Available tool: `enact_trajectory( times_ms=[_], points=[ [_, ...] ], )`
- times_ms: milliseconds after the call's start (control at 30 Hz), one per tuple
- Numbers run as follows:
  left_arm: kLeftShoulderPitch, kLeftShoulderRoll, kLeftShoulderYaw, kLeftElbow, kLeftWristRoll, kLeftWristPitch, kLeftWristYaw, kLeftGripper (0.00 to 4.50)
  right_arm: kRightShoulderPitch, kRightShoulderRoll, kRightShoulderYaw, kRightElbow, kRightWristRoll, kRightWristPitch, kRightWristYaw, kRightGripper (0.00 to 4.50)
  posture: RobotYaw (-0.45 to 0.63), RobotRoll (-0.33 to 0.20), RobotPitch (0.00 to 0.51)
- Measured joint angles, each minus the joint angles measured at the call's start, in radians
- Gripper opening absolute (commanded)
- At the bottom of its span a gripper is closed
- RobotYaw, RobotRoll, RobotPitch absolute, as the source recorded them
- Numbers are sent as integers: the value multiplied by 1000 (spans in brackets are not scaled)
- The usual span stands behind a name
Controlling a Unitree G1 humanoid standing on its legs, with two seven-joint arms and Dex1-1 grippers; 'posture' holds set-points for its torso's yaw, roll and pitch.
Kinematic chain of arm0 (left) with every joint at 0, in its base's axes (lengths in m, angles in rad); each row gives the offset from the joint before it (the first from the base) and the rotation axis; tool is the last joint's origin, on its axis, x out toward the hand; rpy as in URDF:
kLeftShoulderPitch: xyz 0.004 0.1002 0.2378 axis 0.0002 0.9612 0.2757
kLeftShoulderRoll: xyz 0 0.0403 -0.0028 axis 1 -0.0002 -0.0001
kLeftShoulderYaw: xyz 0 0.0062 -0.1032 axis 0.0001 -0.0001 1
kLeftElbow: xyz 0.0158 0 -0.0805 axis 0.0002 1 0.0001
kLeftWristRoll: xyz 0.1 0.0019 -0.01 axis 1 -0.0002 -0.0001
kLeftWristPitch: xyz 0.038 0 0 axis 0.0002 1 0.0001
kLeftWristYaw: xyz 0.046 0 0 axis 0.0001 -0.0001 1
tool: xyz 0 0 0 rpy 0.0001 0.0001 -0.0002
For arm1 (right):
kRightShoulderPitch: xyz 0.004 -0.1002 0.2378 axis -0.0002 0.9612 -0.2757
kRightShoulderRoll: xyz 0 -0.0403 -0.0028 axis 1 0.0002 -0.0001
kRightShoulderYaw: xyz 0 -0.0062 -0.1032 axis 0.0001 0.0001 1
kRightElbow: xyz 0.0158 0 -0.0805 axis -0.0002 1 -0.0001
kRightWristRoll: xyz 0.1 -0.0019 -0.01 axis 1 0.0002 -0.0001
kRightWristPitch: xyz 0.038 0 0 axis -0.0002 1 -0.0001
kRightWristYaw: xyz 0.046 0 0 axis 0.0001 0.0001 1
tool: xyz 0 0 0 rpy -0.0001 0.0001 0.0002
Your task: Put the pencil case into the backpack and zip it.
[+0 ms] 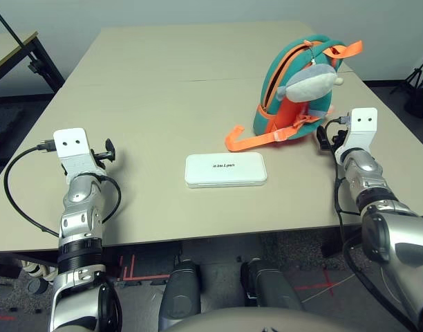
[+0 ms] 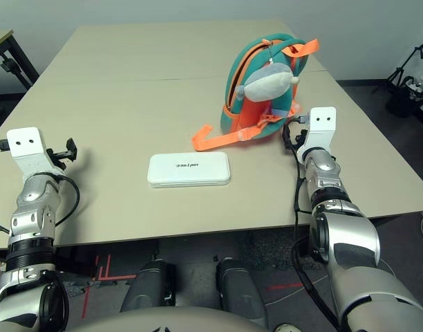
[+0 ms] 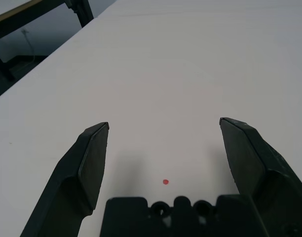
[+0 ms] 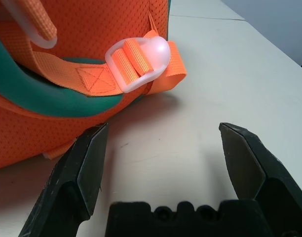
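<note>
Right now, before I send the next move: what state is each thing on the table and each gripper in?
pencil case: lying flat on the table, closed, free of both grippers.
backpack: standing upright, not held; whether its zip is open I cannot tell.
orange strap: trailing loose on the table.
left gripper: open, empty, over bare table.
right gripper: open, empty, beside the backpack's base.

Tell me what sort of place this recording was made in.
Probably a lab or test room rather than a home: large plain beige tables pushed together, red tape marks on the floor, and what looks like a tripod by the wall.
</note>
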Motion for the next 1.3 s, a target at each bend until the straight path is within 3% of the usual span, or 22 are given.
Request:
enact_trajectory(
  times_ms=[167, 333, 467, 600, 700, 867, 1033, 1167, 1300],
  points=[
    [-32, 0, 15, 10, -54, 3, -49, 4500, 19, -39, -6, -16, 20, 0, 39, 4468, 38, 0, 67],
    [-69, 73, 41, 10, -156, 66, -200, 4500, 119, -185, -35, -165, 73, 51, 221, 4468, -11, 0, 66],
    [-124, 128, 84, 10, -261, 213, -272, 4500, 267, -275, -29, -393, 119, 194, 413, 4468, -58, 0, 69],
    [-225, 183, 105, 32, -391, 493, -334, 4500, 427, -321, 27, -736, 175, 408, 601, 4468, -76, 0, 70],
    [-271, 213, 98, 49, -446, 612, -399, 4500, 484, -359, 51, -930, 220, 538, 692, 3884, -88, 0, 72],
    [-314, 209, 84, 50, -621, 831, -592, 4500, 498, -381, 97, -1154, 269, 683, 762, 1964, -86, 0, 71],
    [-320, 246, 41, 87, -669, 964, -685, 4500, 483, -380, 166, -1219, 261, 721, 777, 49, -90, 0, 71],
    [-369, 269, 9, 166, -717, 1150, -760, 4500, 430, -356, 245, -1221, 225, 711, 787, 49, -91, 0, 73],
    [-394, 283, -31, 204, -718, 1193, -827, 4500, 387, -338, 300, -1206, 182, 672, 798, 49, -94, 0, 76]
  ],
)
